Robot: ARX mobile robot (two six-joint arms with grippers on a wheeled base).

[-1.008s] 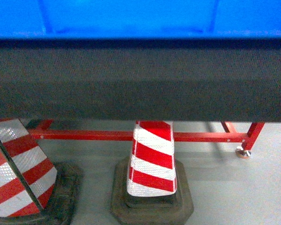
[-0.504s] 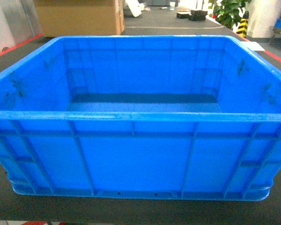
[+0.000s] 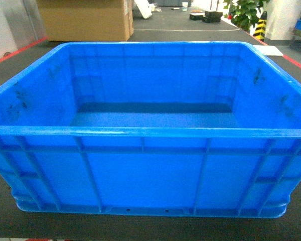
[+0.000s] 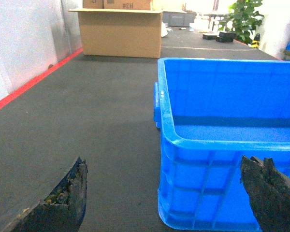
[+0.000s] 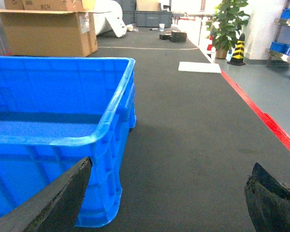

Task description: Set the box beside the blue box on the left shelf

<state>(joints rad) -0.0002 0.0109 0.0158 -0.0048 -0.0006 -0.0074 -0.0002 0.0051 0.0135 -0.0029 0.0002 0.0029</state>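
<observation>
We are seeing the blue box (image 3: 150, 150) sitting slightly lower in the head view than half a second ago; left gripper (image 4: 169, 193) and right gripper (image 5: 169, 198) are spread, released, flanking its 9 and 3 o'clock corners.

Open cardboard box (image 4: 120, 31) at the far end of the dark mat (image 4: 87, 125), potted plant (image 5: 225, 25) right of the cardboard box, striped cone (image 5: 238, 50) beside the plant

Left end effector (image 4: 166, 193) and right end effector (image 5: 169, 198) both gape wide, holding nothing.

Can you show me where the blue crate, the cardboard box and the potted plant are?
blue crate (image 3: 145, 178), head view, front wall.
cardboard box (image 4: 120, 33), left wrist view, front face.
potted plant (image 5: 225, 21), right wrist view, leaves.
</observation>
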